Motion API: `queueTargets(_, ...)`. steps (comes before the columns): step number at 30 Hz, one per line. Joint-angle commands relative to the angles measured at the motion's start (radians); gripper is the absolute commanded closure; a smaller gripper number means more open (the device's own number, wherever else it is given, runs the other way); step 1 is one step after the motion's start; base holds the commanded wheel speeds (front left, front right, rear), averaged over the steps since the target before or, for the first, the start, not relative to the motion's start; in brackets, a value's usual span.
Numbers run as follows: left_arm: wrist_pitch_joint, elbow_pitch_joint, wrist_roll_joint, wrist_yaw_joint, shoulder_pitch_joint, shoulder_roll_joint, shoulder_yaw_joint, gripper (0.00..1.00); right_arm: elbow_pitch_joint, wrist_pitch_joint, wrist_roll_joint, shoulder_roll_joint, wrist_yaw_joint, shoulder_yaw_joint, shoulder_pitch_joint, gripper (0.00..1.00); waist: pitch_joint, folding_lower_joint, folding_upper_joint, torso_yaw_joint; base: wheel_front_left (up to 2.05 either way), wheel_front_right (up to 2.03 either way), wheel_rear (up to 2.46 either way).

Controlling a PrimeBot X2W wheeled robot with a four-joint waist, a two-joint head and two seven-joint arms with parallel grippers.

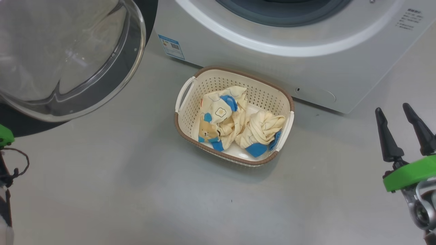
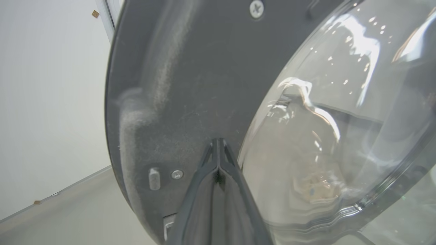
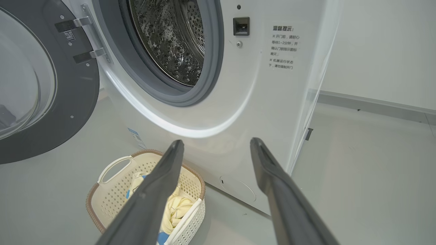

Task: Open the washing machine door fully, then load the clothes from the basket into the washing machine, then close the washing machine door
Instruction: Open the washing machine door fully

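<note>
Dark left gripper [image 2: 218,142] clenched empty, tips at washing machine door [image 2: 190,85] inner face, far left | right gripper [image 1: 392,109] spread, empty, near right | step: door-opening, seemingly done | clothes [image 1: 235,122] in basket [image 1: 238,70] before washing machine [image 1: 306,64] | next: lower onto clothes, pinch.

Head view: basket [image 1: 188,117] at frame centre on floor [image 1: 136,190], clothes [image 1: 235,122] in it. Just behind basket, washing machine [image 1: 259,58] across top. Upper left, washing machine door [image 1: 68,58], swung open, left of basket.

Chinese notice [image 3: 284,47] headed 温馨提示 on washing machine [image 3: 238,102] front, blue label [image 1: 171,46] print illegible
</note>
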Motion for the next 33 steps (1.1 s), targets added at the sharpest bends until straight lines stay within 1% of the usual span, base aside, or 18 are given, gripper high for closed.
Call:
queueTargets(1,-0.014,-0.022,0.013,-0.001,-0.034,0.075,0.042,1.00,-0.028,-0.011,-0.007,-0.027,0.002,0.013,-0.019,0.00,-0.004,0.0000,0.0000,0.000,0.00,0.00,0.00)
queueTargets(7,-0.014,-0.005,0.035,-0.035,-0.006,0.054,0.067,1.00,-0.017,-0.011,-0.005,-0.009,0.002,0.014,-0.007,0.00,-0.043,0.0000,0.0000,0.002,0.00,0.00,0.00)
queueTargets(14,-0.014,-0.056,0.051,-0.066,0.086,0.007,0.113,1.00,-0.007,-0.011,0.001,0.014,0.002,0.024,0.012,0.00,-0.103,0.0000,0.0000,0.005,0.00,0.00,0.00)
queueTargets(15,-0.014,-0.066,0.055,-0.069,0.101,0.003,0.119,0.98,-0.006,-0.011,0.002,0.017,0.002,0.025,0.014,0.00,-0.110,0.0000,0.0000,0.004,0.00,0.00,0.00)
queueTargets(16,-0.014,-0.077,0.058,-0.075,0.114,-0.003,0.125,0.87,-0.005,-0.011,0.003,0.018,0.002,0.026,0.016,0.00,-0.116,0.0000,0.0000,0.004,0.00,0.00,0.00)
queueTargets(17,-0.014,-0.088,0.061,-0.082,0.127,-0.010,0.131,0.69,-0.004,-0.011,0.004,0.020,0.002,0.027,0.018,0.00,-0.122,0.0000,0.0000,0.004,0.00,0.00,0.00)
queueTargets(18,-0.014,-0.101,0.067,-0.085,0.141,-0.015,0.135,0.59,-0.003,-0.011,0.005,0.022,0.002,0.028,0.020,0.00,-0.129,0.0000,0.0000,0.004,0.00,0.00,0.00)
queueTargets(19,-0.014,-0.116,0.070,-0.094,0.157,-0.023,0.138,0.46,-0.002,-0.011,0.007,0.024,0.002,0.028,0.022,0.00,-0.135,0.0000,0.0000,0.003,0.00,0.00,0.00)
queueTargets(20,-0.014,-0.116,0.070,-0.094,0.157,-0.023,0.138,0.46,-0.002,-0.011,0.007,0.024,0.002,0.028,0.022,0.00,-0.135,0.0000,0.0000,0.003,0.00,0.00,0.00)
queueTargets(21,-0.014,-0.134,0.070,-0.105,0.175,-0.034,0.142,0.16,-0.002,-0.011,0.008,0.026,0.002,0.029,0.025,0.00,-0.142,0.0000,0.0000,0.002,0.00,0.00,0.00)
queueTargets(22,-0.014,-0.151,0.073,-0.113,0.191,-0.040,0.145,0.00,-0.002,-0.011,0.009,0.029,0.002,0.029,0.028,0.00,-0.147,0.0000,0.0000,0.000,0.00,0.00,0.00)
queueTargets(28,-0.014,-0.227,0.089,-0.155,0.282,-0.077,0.140,0.00,-0.004,-0.011,0.015,0.042,0.002,0.030,0.046,0.00,-0.176,0.0000,0.0000,-0.016,0.00,0.00,0.00)
queueTargets(33,-0.014,-0.287,0.085,-0.173,0.351,-0.103,0.112,0.00,-0.007,-0.011,0.017,0.052,0.002,0.027,0.055,0.00,-0.186,0.0000,0.0000,-0.040,0.00,0.00,0.00)
